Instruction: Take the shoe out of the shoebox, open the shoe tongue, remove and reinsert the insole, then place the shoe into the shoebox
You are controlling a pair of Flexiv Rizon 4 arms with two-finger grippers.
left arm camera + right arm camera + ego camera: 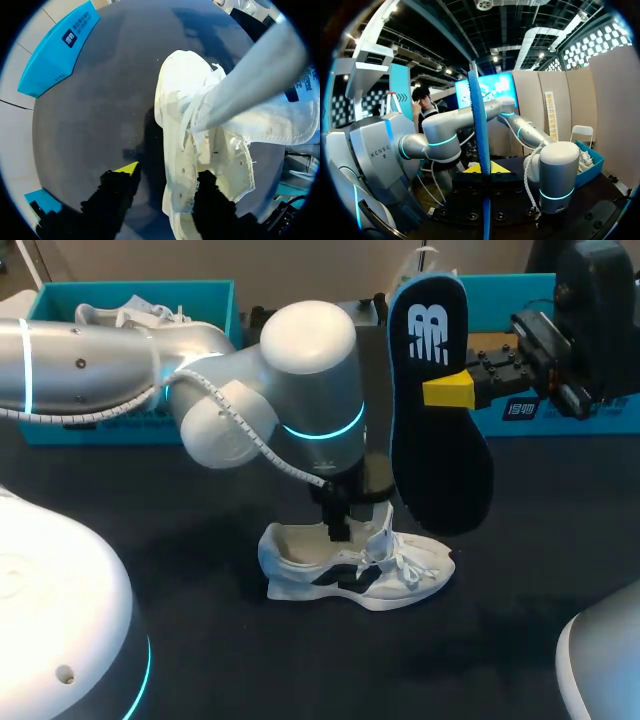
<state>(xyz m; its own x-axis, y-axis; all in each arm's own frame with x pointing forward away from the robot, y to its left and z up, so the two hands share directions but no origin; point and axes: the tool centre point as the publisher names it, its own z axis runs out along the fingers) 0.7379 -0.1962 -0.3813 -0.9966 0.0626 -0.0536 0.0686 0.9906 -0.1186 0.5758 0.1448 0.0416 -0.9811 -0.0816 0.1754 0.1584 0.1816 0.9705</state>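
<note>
A white shoe point(355, 565) stands upright on the black table point(200, 640), toe to the right. My left gripper point(340, 525) points down into its opening. In the left wrist view the left gripper point(167, 175) is open: one finger point(122, 177) stands outside the shoe point(182, 125), clear of its side wall, the other point(210, 187) inside it. The tongue point(265, 117) is folded up. My right gripper point(455, 390) holds the dark insole point(440, 410) upright above the shoe's toe. The insole point(481, 125) shows edge-on between the right gripper's point(484, 169) yellow tips.
An open blue shoebox point(130, 350) with another white shoe in it stands at the back left. A second blue box point(540, 390) is at the back right, behind the right gripper. My left arm's big elbow point(300, 370) hangs over the table's middle.
</note>
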